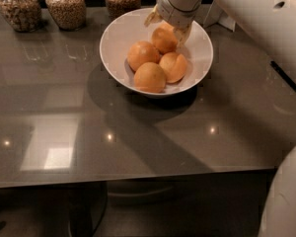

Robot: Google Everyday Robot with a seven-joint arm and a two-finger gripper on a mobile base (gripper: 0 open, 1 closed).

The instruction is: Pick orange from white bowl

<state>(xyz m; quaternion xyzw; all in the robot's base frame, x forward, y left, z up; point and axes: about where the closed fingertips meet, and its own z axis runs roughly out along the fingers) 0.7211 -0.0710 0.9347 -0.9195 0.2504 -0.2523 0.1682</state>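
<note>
The white bowl (116, 38) stands on the dark table and holds several oranges. My gripper (167, 26) reaches down into the bowl's far side from the upper right. It is open, with one finger on each side of the rear orange (164, 39). That orange rests in the bowl against the others. A second orange (142, 54) lies at the left, a third orange (173, 66) at the right, and one more orange (149, 77) at the front.
Three glass jars of grain (65, 6) stand along the table's back edge, left of the bowl. My white arm (256, 19) crosses the upper right. The table's front edge (138, 179) runs across the lower part of the view.
</note>
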